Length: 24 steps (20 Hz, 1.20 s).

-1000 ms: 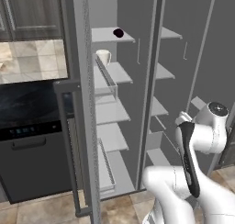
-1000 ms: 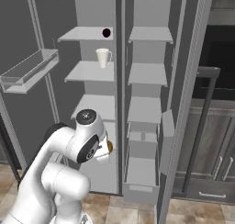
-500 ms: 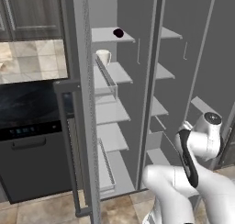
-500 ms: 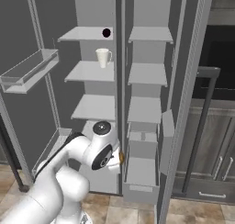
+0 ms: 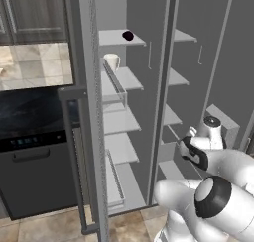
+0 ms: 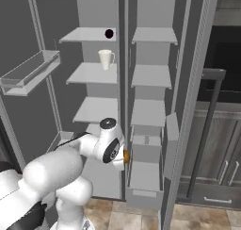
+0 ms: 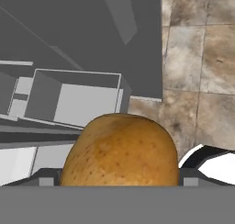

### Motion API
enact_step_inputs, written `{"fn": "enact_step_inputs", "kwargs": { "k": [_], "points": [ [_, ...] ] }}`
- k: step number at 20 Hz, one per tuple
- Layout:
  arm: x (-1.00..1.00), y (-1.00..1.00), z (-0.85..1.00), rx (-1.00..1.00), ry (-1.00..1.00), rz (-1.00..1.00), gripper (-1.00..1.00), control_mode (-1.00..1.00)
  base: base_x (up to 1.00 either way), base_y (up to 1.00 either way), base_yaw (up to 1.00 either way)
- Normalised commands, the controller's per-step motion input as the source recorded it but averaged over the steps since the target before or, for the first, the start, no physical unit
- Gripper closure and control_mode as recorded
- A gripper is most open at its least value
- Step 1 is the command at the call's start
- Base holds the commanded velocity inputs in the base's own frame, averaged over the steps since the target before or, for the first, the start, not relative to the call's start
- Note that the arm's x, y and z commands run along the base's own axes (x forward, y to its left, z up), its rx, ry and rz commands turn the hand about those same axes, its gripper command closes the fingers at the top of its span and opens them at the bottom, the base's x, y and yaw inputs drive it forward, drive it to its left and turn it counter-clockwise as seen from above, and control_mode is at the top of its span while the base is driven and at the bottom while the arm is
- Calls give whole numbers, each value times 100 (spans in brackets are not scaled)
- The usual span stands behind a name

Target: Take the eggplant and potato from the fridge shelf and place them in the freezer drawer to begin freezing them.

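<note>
The robot's hand [image 7: 118, 184] grips a tan-orange rounded potato [image 7: 120, 150] low in front of the open fridge, above an opaque grey box-shaped freezer drawer [image 7: 75, 100], pulled out, nothing visible inside. A small dark purple eggplant [image 6: 109, 34] sits on the top grey fridge shelf [image 6: 84, 35]; a white cup [image 6: 106, 59] stands one shelf below.

Fridge shelves [image 6: 89, 73] stacked in the open cabinet. Top shelf [image 5: 116, 37] carries the eggplant [image 5: 128, 35] near its right end. Next shelf down holds a white cup [image 6: 105, 59], upright. Lower shelves bare. Tiled floor [image 7: 202, 71] below.
</note>
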Motion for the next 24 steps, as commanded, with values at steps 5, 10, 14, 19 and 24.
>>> {"fn": "enact_step_inputs", "kwargs": {
  "k": [5, 10, 14, 19, 24],
  "points": [
    [21, -6, -22, 0, 7, 0, 100, -100, 0, 0, 0],
    [18, -15, -27, 0, 5, 0, 100, -100, 0, 0, 0],
    [26, -7, -28, 1, 7, 0, 100, -100, 0, 0, 0],
    [36, 0, -32, 0, 10, 0, 100, -100, 0, 0, 0],
    [26, 0, -33, 1, 7, 0, 100, -100, 0, 0, 0]
  ]
}}
